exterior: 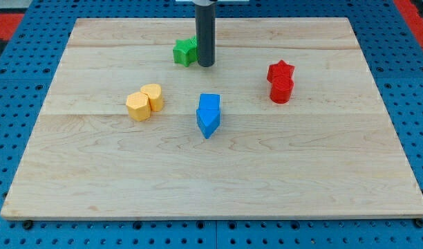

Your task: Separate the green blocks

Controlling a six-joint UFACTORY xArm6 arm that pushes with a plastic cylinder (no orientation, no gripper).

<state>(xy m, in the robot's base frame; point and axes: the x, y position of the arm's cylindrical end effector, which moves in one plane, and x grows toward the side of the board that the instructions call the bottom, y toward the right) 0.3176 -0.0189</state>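
A green star-shaped block [184,52] lies near the view's top centre of the wooden board [94,173]. My tip [206,65] rests on the board right against the green block's right side. The rod hides whatever lies just behind it, so I see only one green block.
Two yellow blocks [144,102] touch each other at the view's left. Two blue blocks [209,114] sit together in the middle. A red star and a red cylinder [281,81] touch at the view's right. A blue pegboard surrounds the board.
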